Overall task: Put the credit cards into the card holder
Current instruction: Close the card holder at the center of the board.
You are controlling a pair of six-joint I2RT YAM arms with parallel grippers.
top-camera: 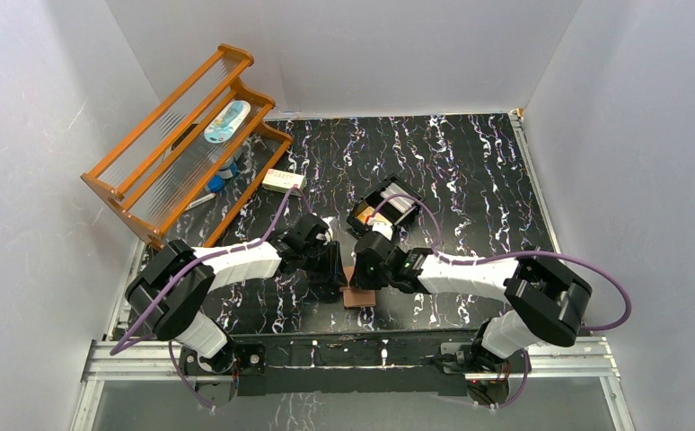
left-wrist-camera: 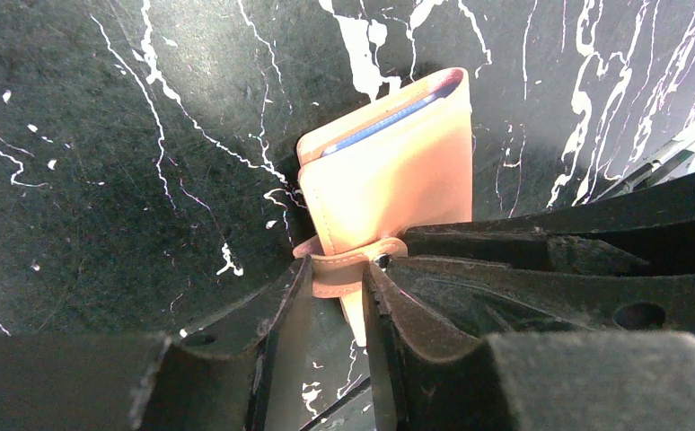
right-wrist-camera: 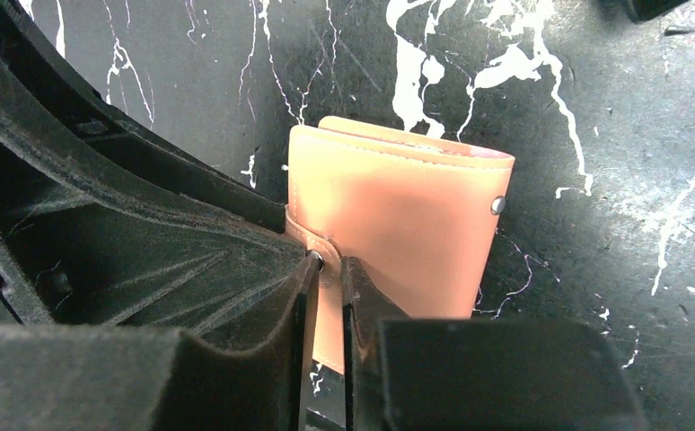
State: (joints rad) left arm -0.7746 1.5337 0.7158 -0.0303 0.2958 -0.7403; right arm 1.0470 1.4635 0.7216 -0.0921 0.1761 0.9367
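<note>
I have the card holder (right-wrist-camera: 398, 224) folded shut on the table (left-wrist-camera: 101, 180). My left tool (left-wrist-camera: 339, 278) and right tool (right-wrist-camera: 328, 269) both pinch the holder's snap tab (left-wrist-camera: 353, 262), meeting at that same edge.

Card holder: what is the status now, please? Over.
Left and right jaws both shut on the snap tab of the card holder. Holder folded, between the two arms. Black tray behind it, apart.
</note>
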